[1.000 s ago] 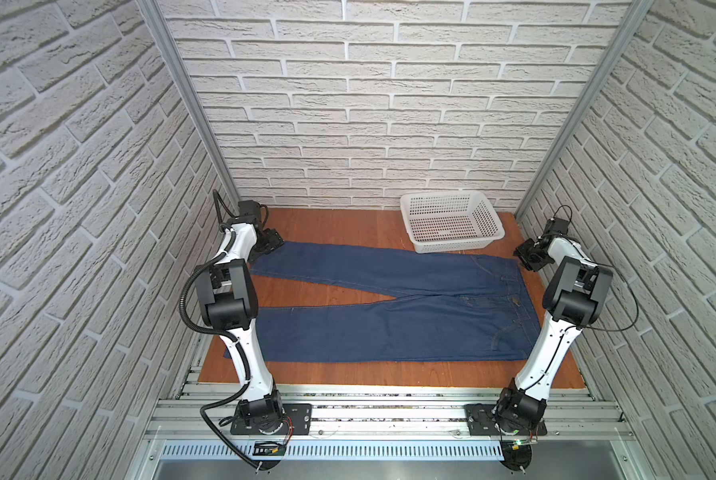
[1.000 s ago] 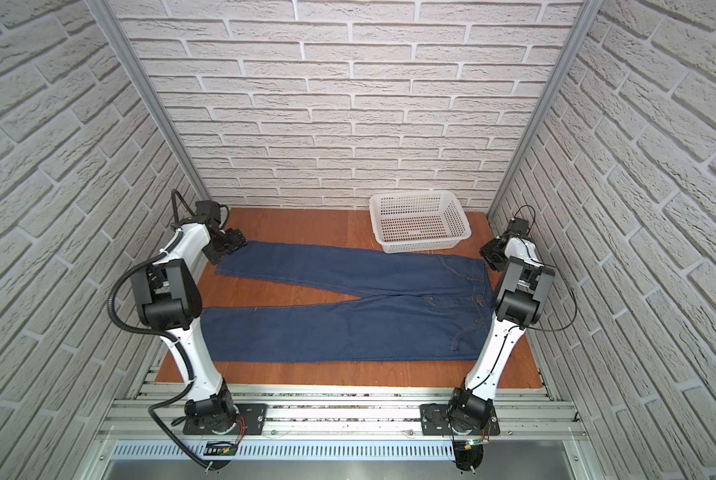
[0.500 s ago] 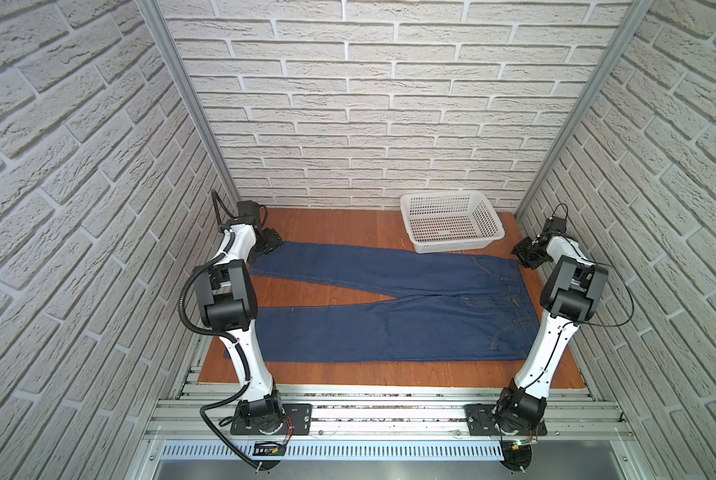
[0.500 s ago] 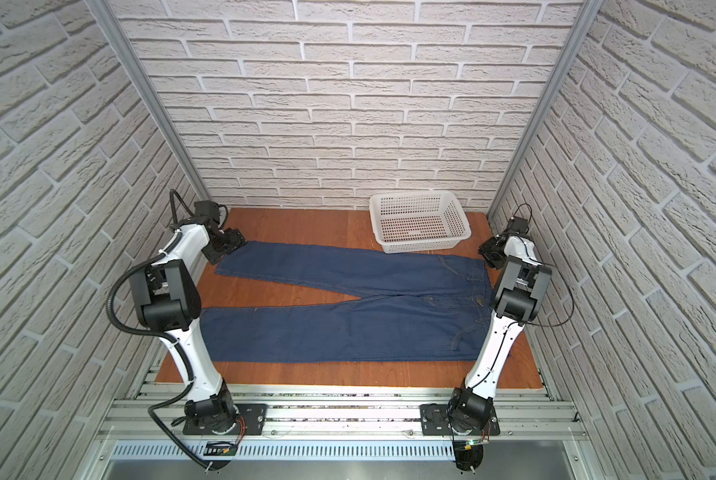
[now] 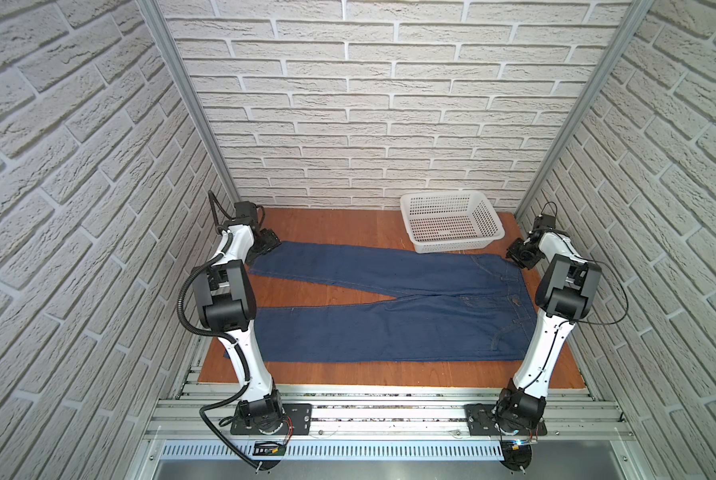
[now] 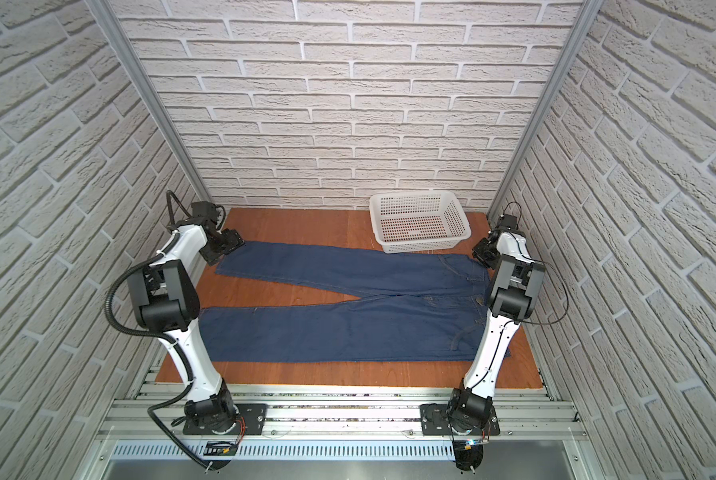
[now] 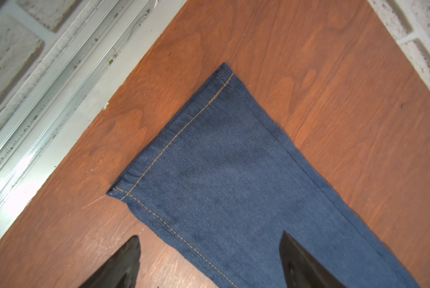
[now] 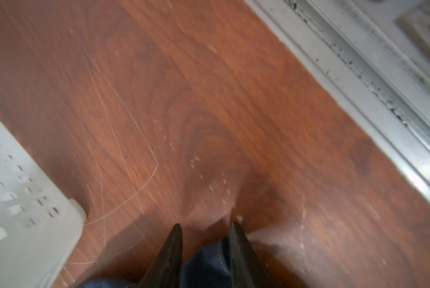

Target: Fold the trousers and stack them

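The trousers [image 7: 221,174] are woven denim cloth, matt, with a fine twill grain and raised tan thread stitching. The tabletop [image 8: 209,99] is reddish wood-grain board, smooth with a low sheen, marked by fine pale scratches and specks. The basket [image 5: 460,245] at the tabletop's far right corner is white perforated plastic, smooth and semi-matt. The frame rails [image 5: 389,411] along the near edge are ribbed bare metal with a satin finish, the walls [image 5: 368,104] are rough, matt brick texture, and the fingers of the left end effector [image 7: 209,237] and right end effector [image 8: 206,225] look like smooth black plastic with faint gloss.
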Robot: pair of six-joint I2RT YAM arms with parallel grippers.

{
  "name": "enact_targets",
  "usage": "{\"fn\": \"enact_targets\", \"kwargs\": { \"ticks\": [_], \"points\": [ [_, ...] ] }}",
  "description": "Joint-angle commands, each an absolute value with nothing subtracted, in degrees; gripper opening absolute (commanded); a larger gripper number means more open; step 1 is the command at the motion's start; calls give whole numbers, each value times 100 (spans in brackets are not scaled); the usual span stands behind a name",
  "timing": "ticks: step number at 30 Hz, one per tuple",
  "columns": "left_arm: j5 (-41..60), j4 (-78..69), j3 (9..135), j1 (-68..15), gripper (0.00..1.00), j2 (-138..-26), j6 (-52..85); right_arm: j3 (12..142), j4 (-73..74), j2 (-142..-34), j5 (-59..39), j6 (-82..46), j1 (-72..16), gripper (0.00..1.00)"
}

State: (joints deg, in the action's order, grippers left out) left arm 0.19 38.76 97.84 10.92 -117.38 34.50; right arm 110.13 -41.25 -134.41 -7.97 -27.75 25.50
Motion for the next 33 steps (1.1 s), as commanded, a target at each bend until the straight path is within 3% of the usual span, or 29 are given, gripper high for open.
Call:
{"fn": "enact_targets", "kwargs": {
  "ticks": [1, 14, 17, 21, 23, 33],
  "points": [
    [-92, 3770, 9669, 1158, 87, -11430, 3384, 11112, -5078, -13642, -293, -2634, 2413, 35],
    [-167, 3737, 9626, 1200, 87, -11373, 3357, 11888, -6069, -14189, 873, -2610, 2197, 32],
    [-175, 3719, 9617, 1211, 87, -11369, 3357, 11981, -6121, -14264, 789, -2707, 2197, 27],
    [-176, 3718, 9600, 1239, 87, -11350, 3349, 11905, -5937, -14224, 398, -2854, 2197, 11],
    [-176, 3716, 9591, 1247, 87, -11327, 3340, 11704, -5696, -14032, 237, -2964, 2197, 6],
    [-166, 3696, 9578, 1271, 87, -11252, 3366, 10473, -4883, -11840, 339, -3067, 2155, 5]
  ]
}}
